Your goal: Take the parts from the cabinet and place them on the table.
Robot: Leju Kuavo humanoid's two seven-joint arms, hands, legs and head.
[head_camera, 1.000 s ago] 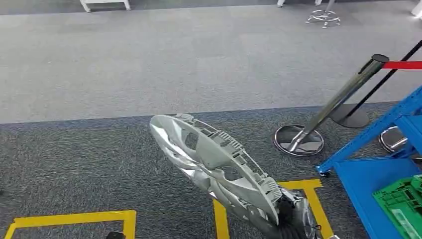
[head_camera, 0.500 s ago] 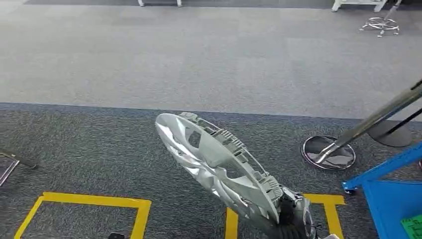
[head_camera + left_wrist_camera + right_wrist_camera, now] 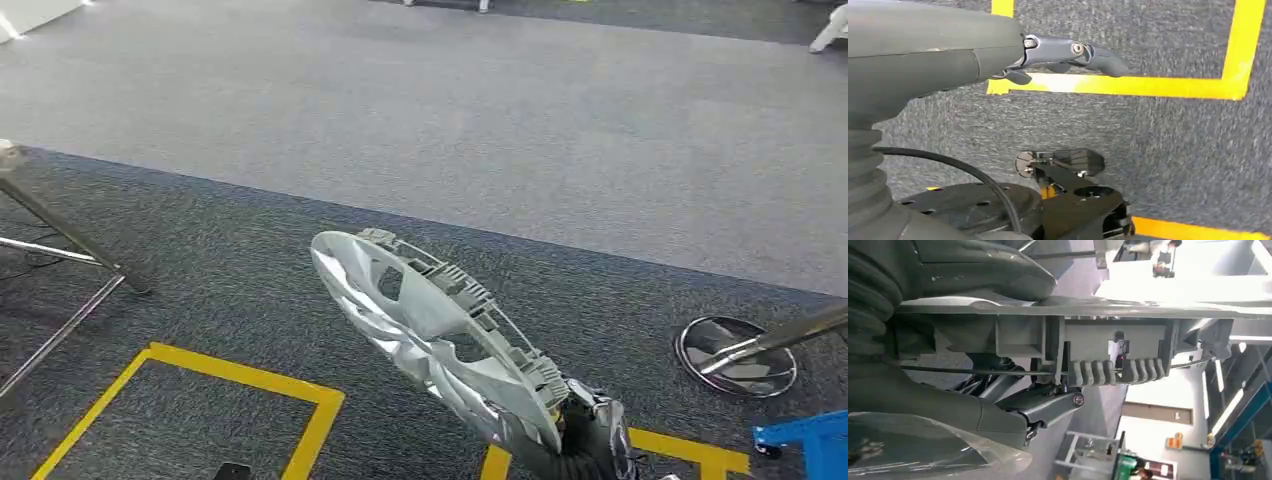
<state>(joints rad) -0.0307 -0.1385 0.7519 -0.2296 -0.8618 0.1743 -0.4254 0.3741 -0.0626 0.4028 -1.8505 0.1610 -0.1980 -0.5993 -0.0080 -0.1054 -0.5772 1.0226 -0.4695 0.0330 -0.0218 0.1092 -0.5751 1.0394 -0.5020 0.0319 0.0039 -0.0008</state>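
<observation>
Your part, the round silver plastic wheel cover with ribbed clips along its back rim (image 3: 440,340), is in the air over dark grey carpet, tilted on edge with its far side up and away from the body. It is gripped at the near rim by the right hand (image 3: 590,445); the right wrist view puts the rim (image 3: 1088,335) between the thick grey thumb and the darker fingers (image 3: 1048,405). An edge grip low at the rim probably explains the cantilevered tilt, so expect the far side to swing if you turn sharply. The left hand (image 3: 1063,55) hangs beside the body over the floor, fingers extended, holding nothing, likely kept free for balance. Below run yellow tape floor markings (image 3: 250,380). To the right sit a chrome stanchion base (image 3: 735,355) and a blue shelf corner (image 3: 805,445); slanted metal legs (image 3: 60,240) stand left. No table is fully visible yet, so judge this a carry in progress.
</observation>
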